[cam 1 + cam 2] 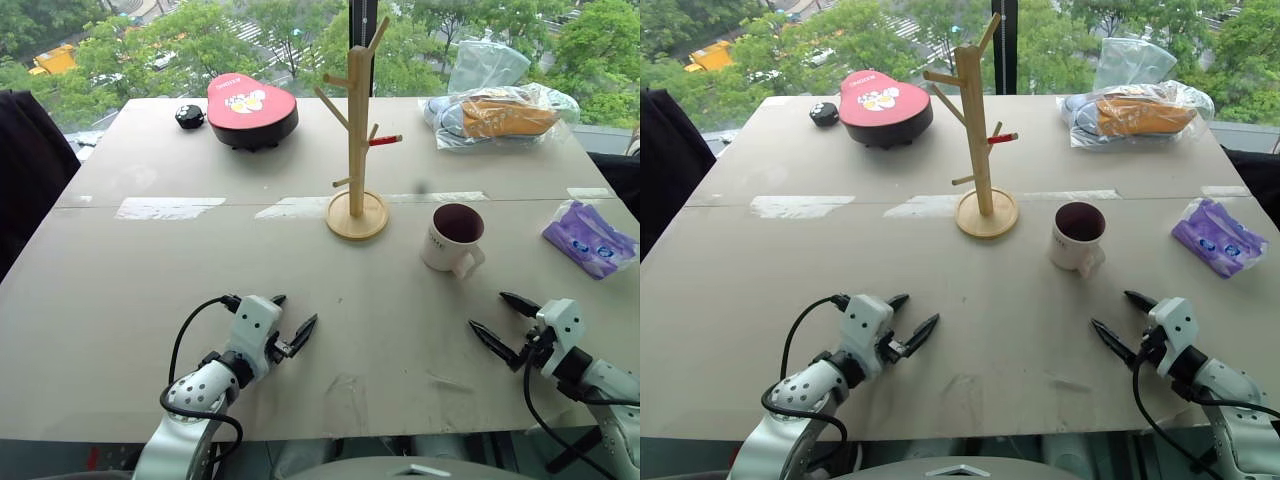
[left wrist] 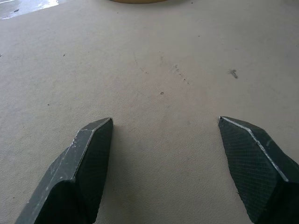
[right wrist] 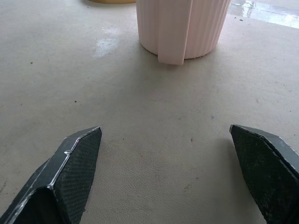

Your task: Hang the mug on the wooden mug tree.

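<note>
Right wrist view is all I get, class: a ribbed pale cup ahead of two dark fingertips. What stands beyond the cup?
Observer: A wooden mug tree stands on the table, to the left of the mug.
Operator: Which way does the handle face?
Observer: Toward the robot, roughly at the right tool, which is open.
Operator: Is the mug upright?
Observer: Yes, its dark red inside faces up.
Operator: Where is the other tool?
Observer: The left tool is open above bare table, well left of the mug.

Beige table (image 1: 150, 300) with mug (image 1: 452, 238), wooden mug tree (image 1: 356, 135)
</note>
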### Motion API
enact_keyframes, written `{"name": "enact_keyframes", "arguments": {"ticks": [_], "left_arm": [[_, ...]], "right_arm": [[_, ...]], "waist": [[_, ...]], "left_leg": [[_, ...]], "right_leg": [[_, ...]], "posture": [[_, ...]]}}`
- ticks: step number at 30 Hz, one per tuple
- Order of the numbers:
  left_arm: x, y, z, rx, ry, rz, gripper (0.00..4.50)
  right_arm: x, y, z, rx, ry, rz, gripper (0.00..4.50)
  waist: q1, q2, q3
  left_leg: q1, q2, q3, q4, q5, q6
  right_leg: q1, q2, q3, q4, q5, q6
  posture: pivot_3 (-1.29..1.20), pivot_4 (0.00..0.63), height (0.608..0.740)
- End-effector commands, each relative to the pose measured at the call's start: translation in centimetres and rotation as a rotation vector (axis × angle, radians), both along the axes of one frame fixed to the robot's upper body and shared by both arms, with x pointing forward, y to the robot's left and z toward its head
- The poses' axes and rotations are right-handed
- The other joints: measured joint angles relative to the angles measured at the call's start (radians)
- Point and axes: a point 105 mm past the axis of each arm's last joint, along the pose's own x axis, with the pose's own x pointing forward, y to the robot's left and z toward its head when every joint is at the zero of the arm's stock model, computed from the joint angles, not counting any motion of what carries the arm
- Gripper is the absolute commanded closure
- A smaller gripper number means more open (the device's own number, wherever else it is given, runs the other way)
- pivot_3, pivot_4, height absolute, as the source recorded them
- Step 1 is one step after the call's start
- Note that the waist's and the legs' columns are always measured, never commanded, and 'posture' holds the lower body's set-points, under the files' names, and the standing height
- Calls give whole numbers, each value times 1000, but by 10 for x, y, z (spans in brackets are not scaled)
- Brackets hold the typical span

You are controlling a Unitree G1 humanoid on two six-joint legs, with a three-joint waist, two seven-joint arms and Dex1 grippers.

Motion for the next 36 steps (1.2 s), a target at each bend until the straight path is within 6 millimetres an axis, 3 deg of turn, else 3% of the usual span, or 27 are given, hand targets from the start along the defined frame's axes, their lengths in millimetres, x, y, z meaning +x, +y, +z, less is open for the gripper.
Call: {"name": "enact_keyframes", "arguments": {"ticks": [1, 18, 22, 31, 36], "left_arm": [[-4, -5, -1, -22, 3, -51, 807], [-3, -1, -12, -32, -7, -114, 807], [-5, -8, -8, -41, -5, -180, 807], [-7, -55, 49, -61, -26, -577, 807], [-3, -65, 71, -44, -62, -669, 807]], "right_arm": [[-2, 8, 10, 19, -41, 9, 55], [-2, 25, 9, 67, -59, -27, 55], [10, 18, 11, 74, -53, -186, 55], [25, 44, 44, 108, -82, -369, 55], [34, 38, 49, 96, -101, -492, 55]], "waist": [[0, 0, 0], [0, 2, 0], [0, 2, 0], [-3, 3, 1], [-10, 3, 1]], "left_leg": [[0, 0, 0, 0, 0, 0], [0, 0, 0, 0, 0, 0], [1, 0, -1, 0, 0, 0], [-2, 0, -3, 0, 0, 0], [-2, 0, 0, 0, 0, 0]], "right_leg": [[0, 0, 0, 0, 0, 0], [0, 0, -1, 0, 0, 0], [0, 0, -1, 0, 0, 0], [-3, 1, -3, 1, 0, 0], [-3, 2, -1, 1, 0, 0]], "posture": [[0, 150, 740], [0, 150, 740], [0, 150, 740], [0, 150, 740], [0, 150, 740]]}}
